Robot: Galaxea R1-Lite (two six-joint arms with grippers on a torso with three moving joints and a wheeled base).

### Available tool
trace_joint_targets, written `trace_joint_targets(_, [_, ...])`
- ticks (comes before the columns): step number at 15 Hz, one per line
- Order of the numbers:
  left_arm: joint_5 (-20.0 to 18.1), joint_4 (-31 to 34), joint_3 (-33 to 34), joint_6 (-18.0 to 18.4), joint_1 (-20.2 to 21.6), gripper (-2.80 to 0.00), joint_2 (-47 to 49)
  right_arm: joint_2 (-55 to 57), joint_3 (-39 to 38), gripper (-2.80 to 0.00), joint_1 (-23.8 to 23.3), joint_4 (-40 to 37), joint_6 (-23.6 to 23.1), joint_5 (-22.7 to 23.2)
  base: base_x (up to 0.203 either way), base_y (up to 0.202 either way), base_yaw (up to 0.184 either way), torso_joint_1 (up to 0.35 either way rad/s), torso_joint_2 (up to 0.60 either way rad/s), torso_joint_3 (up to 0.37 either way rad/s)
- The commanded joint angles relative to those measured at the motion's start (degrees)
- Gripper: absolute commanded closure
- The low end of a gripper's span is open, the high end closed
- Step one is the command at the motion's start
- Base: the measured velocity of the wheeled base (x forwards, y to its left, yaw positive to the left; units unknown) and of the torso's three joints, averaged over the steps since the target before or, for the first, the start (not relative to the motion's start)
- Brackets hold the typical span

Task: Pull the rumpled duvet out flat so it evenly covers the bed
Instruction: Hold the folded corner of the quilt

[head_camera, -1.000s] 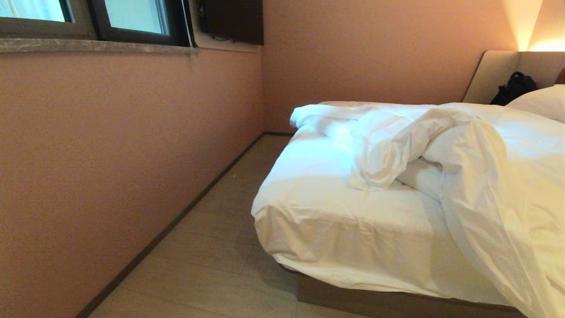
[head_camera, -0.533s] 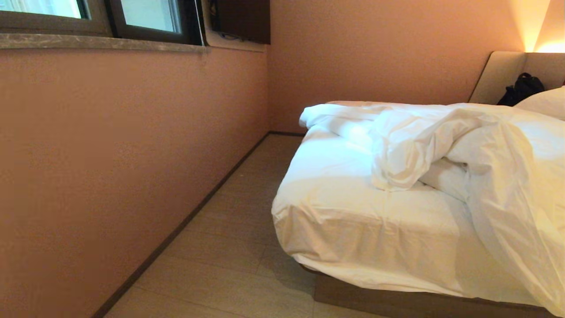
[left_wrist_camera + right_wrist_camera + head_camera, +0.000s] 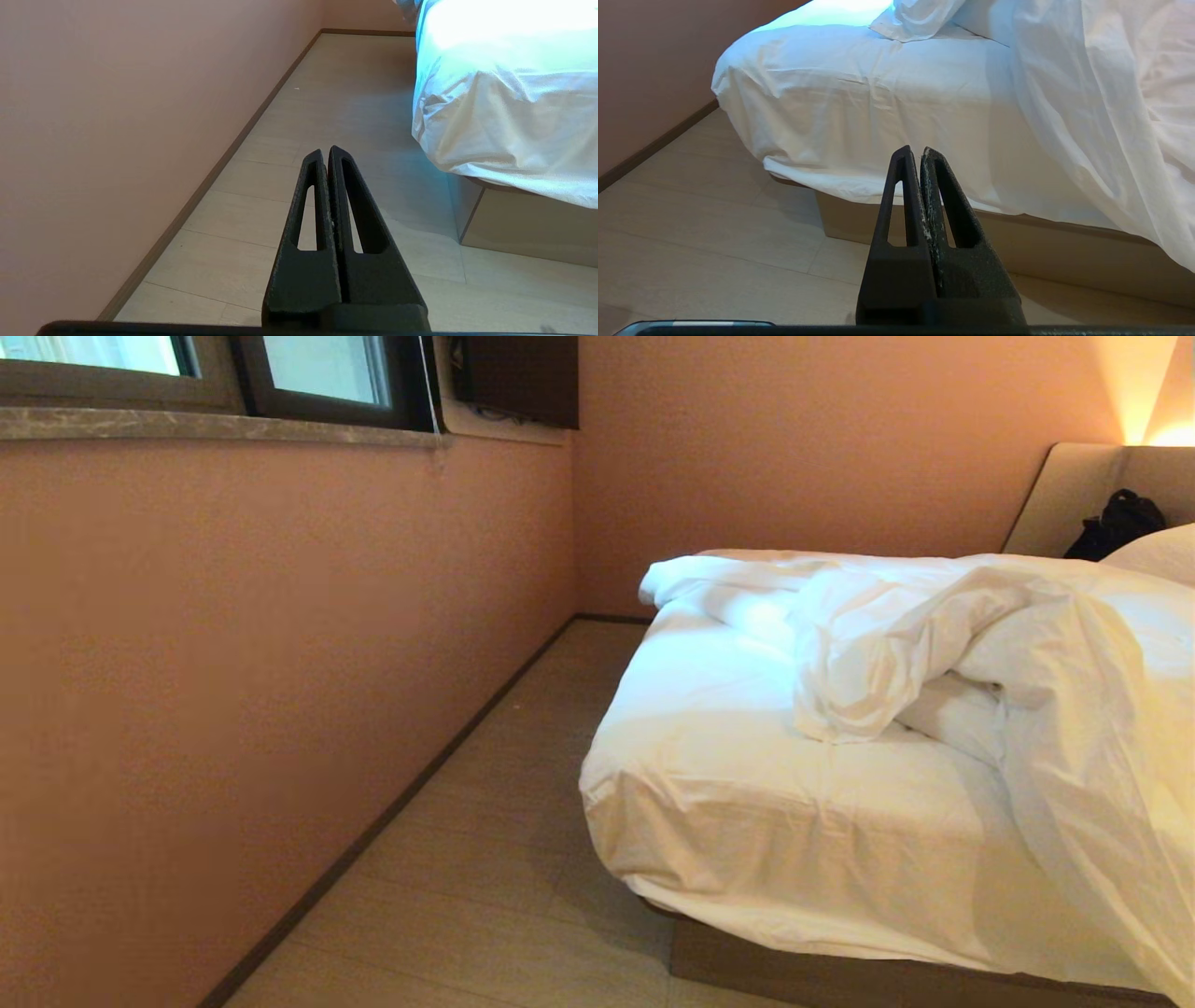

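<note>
Change since a second ago: the whole head view has slid, so the bed sits further to the right of my sight; that is my camera turning with me, not the bedding moving.
Wall and window: on my left a pink wall (image 3: 280,644) runs to the corner, with a dark-framed window (image 3: 308,378) above it; a strip of pale floor (image 3: 485,859) lies between wall and bed, the lane I would judge I need for reaching the foot corner.
My left gripper (image 3: 325,151): fingers pressed together, holding nothing, pointing along the floor beside the wall, well apart from the bed because nothing is in reach yet.
The bed (image 3: 775,821): its near left corner shows bare fitted sheet, with the brown base (image 3: 840,975) below.
My right gripper (image 3: 914,151): also closed and empty, aimed at the sheeted end of the bed, not touching it.
The duvet (image 3: 1027,663): bunched in a thick fold across the middle and right of the mattress, one part spilling over the near edge on the right, leaving the left corner uncovered.
Headboard end: a beige headboard (image 3: 1064,495), a dark bag (image 3: 1116,523) against it, a pillow (image 3: 1158,555) beside.
Step, as I judge it: approach only; no pull begun.
</note>
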State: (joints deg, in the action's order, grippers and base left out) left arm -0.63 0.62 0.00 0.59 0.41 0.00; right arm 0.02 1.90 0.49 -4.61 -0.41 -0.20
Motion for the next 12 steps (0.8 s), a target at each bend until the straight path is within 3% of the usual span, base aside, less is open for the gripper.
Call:
trace_joint_targets(1, [0.02, -0.01, 0.0, -0.15, 0.02, 0.0, 0.0, -0.02, -0.06, 0.0, 0.04, -0.05, -0.02, 0.02, 0.0, 0.0, 0.0, 0.0, 0.0, 0.0])
trace_joint_targets(3, [0.02, -0.01, 0.0, -0.09, 0.02, 0.0, 0.0, -0.02, 0.03, 0.0, 0.04, -0.05, -0.02, 0.02, 0.049, 0.0, 0.0, -0.001, 0.0, 0.002])
trace_joint_targets(12, [0.02, -0.01, 0.0, -0.24, 0.02, 0.0, 0.0, -0.02, 0.01, 0.0, 0.04, 0.0, -0.02, 0.02, 0.194, 0.0, 0.001, 0.002, 0.0, 0.002])
